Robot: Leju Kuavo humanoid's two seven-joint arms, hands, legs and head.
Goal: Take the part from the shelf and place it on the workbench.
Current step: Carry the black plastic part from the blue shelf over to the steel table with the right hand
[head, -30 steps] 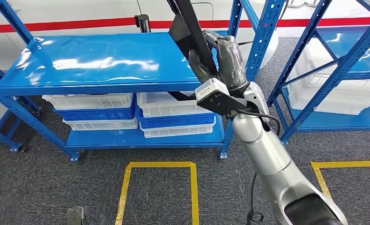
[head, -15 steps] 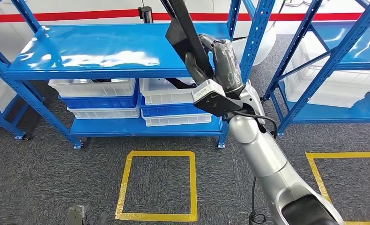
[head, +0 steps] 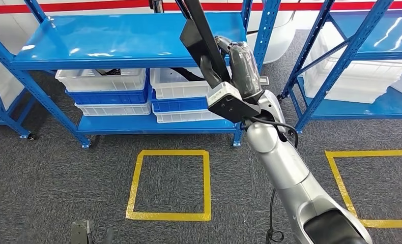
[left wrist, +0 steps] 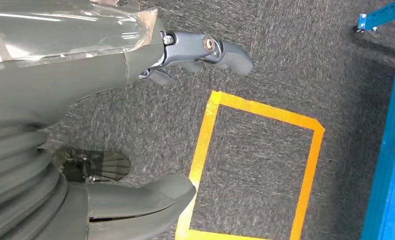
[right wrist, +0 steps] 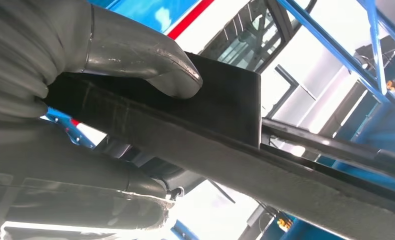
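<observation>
One hand carries the load: the right hand [head: 239, 63] is clamped around a long flat black part [head: 201, 38], thumb [right wrist: 150, 60] pressed on its broad face, the piece raised in front of the blue metal shelf [head: 112, 38] and clear of it. Left hand [left wrist: 200, 50] hangs over grey carpet, fingers apart, holding nothing. Workbench not visible. Judgement: keep the grip firm, carry the long end clear of the blue uprights [head: 262, 30] while turning, and avoid swinging it.
</observation>
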